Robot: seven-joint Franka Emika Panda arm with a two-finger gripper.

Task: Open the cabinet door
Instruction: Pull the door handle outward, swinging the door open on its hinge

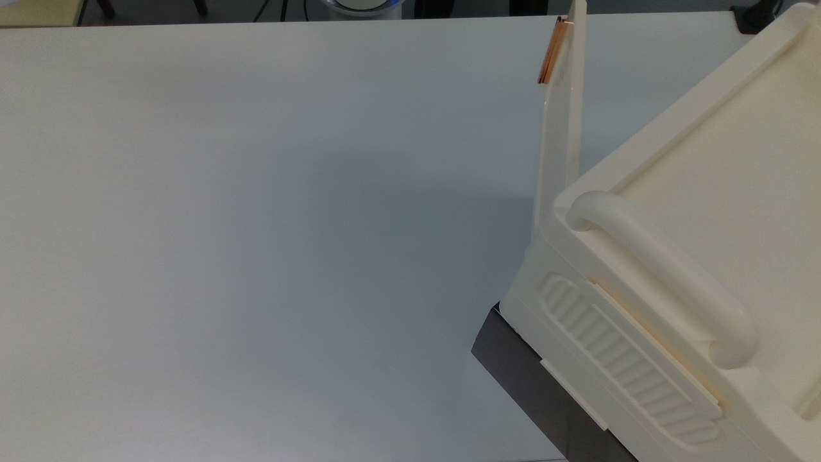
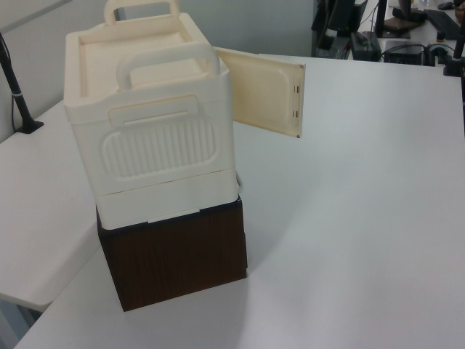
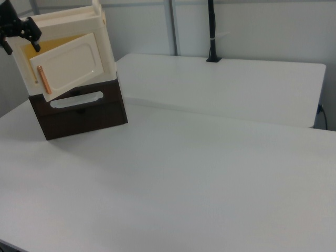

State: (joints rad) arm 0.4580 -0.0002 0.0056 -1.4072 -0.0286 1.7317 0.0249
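Top view: the door [image 1: 564, 115] stands swung out from the cabinet [image 1: 725, 160], seen nearly edge-on. It runs from the cabinet's corner up toward the top view's upper edge, with its copper strip [image 1: 550, 51] at the far free end.

In the left view the door [image 2: 265, 98] juts out to the left view's right of the cabinet [image 2: 152, 145], hinged at the corner, its inner face showing and its free edge hanging over the tabletop [image 2: 363, 218].

In the right view the door [image 3: 71, 71] shows its recessed outer face, with the strip [image 3: 44, 80] upright near the right view's left edge of the panel and a yellowish interior [image 3: 50, 44] behind it.

The cabinet sits on a dark base [image 1: 545, 391] at the top view's right side of the tabletop [image 1: 256, 224]. A thick handle [image 1: 660, 269] arches over its top edge, above a ribbed panel [image 1: 628, 359].

The tool [image 3: 18, 29] is a dark shape at the right view's upper left, up beside the cabinet's top corner and above the strip. It is open, not clenched.
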